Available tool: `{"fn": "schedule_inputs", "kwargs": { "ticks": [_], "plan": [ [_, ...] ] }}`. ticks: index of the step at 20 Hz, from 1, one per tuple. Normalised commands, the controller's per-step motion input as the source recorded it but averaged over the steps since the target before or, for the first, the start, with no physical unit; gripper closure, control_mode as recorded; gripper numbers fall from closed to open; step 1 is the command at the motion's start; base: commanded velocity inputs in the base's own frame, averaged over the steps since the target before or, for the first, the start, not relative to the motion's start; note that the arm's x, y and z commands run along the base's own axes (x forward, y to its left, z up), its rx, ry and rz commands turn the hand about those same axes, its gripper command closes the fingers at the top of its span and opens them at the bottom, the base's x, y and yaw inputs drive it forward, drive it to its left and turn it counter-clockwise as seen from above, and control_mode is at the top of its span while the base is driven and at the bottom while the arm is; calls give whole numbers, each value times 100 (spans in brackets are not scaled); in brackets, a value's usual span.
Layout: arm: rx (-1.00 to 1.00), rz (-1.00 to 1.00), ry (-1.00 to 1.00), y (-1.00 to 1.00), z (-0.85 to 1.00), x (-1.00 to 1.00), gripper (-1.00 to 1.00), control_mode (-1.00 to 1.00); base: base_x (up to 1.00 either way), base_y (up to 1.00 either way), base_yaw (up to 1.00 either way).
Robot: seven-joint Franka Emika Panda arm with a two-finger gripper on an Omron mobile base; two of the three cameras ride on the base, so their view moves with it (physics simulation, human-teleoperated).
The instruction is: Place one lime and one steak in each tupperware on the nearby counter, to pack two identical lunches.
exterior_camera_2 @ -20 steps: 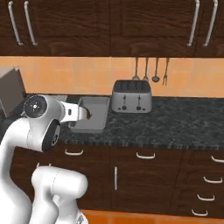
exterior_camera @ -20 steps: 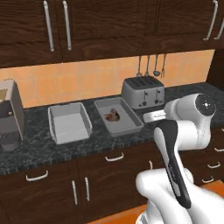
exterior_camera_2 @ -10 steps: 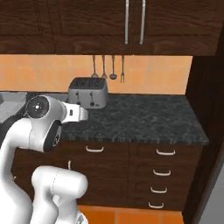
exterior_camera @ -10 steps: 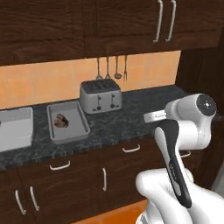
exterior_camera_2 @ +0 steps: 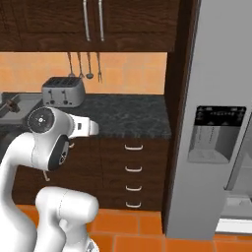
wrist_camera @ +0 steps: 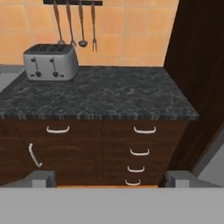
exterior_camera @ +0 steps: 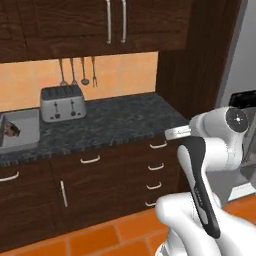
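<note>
Evidently travelling toward the fridge (exterior_camera_2: 216,123) with the tool (wrist_camera: 111,178) released and carrying nothing, it should square up before reaching, leaving the tupperware (exterior_camera: 20,131) on the counter (exterior_camera: 115,122).

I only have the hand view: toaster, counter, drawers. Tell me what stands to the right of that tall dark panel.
Observer: A grey refrigerator with a dispenser panel in its door stands right beside it.
Operator: Report what sits on the counter left of the toaster.
Observer: A grey tupperware with a dark brownish item inside, too small to identify.
Operator: Say what is above the hanging utensils.
Observer: Dark wooden upper cabinets with long silver handles.
</note>
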Motion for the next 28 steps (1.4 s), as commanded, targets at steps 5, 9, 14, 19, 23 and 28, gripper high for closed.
{"fn": "schedule_inputs", "kwargs": {
  "ticks": [5,9,14,19,23,28],
  "plan": [
    [0,0,0,0,0,0,-100,100,7,-100,0],
    [0,0,0,0,0,0,-100,100,22,-100,0],
    [0,0,0,0,0,0,-100,100,35,-99,0],
    [0,0,0,0,0,0,-100,100,52,-74,0],
    [0,0,0,0,0,0,-100,100,62,-57,0],
    [0,0,0,0,0,0,-100,100,55,-58,0]
  ]
}}
